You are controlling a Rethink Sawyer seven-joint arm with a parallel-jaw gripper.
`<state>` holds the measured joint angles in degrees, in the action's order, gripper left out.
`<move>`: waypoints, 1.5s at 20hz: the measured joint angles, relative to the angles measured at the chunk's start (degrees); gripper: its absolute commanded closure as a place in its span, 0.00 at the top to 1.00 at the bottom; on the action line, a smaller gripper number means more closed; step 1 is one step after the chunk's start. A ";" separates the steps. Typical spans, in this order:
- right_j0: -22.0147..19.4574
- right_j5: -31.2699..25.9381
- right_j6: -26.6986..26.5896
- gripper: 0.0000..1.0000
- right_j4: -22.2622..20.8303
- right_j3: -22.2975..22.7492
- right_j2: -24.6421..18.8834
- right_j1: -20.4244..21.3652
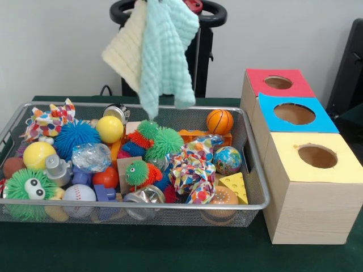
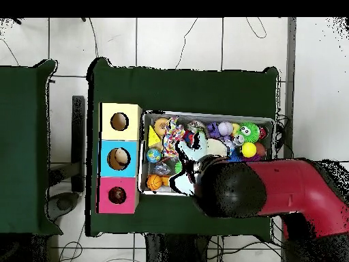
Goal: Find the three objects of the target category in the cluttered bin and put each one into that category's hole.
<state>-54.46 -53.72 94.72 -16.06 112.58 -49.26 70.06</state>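
A mint green cloth (image 1: 164,51) and a cream cloth (image 1: 127,48) hang together in the air above the back of the wire bin (image 1: 252,170), clear of the toys. Their upper ends run up to the picture's top edge, where the gripper holding them is hidden. In the overhead view the red and black arm (image 2: 272,187) reaches over the bin (image 2: 208,114) and covers the gripper. In the bin lie a patterned cloth (image 1: 193,173) and another patterned cloth (image 1: 50,120). Beside the bin stand three wooden boxes with a red hole (image 1: 278,82), a blue hole (image 1: 294,113) and a yellow hole (image 1: 317,156).
The bin is packed with toys: a basketball (image 1: 219,121), a globe ball (image 1: 227,160), a cheese wedge (image 1: 235,186), a yellow ball (image 1: 109,128), a blue spiky ball (image 1: 75,137), a green furry toy with eyes (image 1: 28,187) and a baseball (image 1: 79,194).
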 measured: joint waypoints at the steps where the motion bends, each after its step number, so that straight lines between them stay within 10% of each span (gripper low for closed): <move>1: 0.45 0.89 0.00 0.00 -0.05 0.19 0.00 -0.32; 30: 11.97 23.20 0.00 0.00 -13.54 0.41 10.89 -13.49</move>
<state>-42.49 -30.51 94.72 -29.60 112.98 -38.37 56.57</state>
